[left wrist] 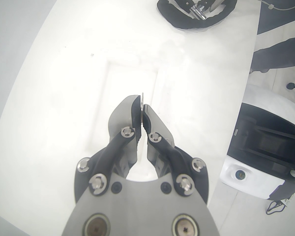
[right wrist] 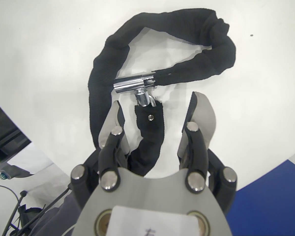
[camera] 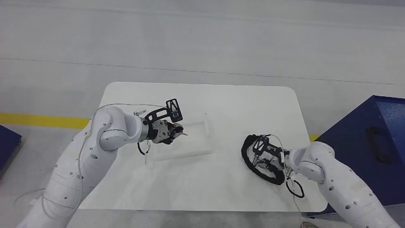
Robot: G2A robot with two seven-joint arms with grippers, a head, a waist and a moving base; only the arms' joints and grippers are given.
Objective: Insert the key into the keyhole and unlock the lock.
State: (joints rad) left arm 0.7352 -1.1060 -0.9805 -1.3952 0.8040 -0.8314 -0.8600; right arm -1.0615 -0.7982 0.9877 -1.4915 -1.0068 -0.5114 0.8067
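Note:
A thin metal key (left wrist: 142,99) is pinched edge-on in my left gripper (left wrist: 142,105), which is shut on it above a shallow clear tray (camera: 190,140) at the table's left-centre; the same left gripper (camera: 179,131) shows from above. The lock is a black fabric-sleeved chain (right wrist: 162,30) with a chrome lock cylinder (right wrist: 134,84), lying at the table's right. My right gripper (right wrist: 156,100) is open, its fingers either side of the sleeved end just behind the cylinder, not closed on it. From above, the right gripper (camera: 269,160) sits inside the chain loop (camera: 252,155).
The white table (camera: 240,101) has rounded corners and bare surface between the two arms. A blue bin (camera: 380,139) stands off the right edge. Loose cables (camera: 294,187) hang near the right wrist.

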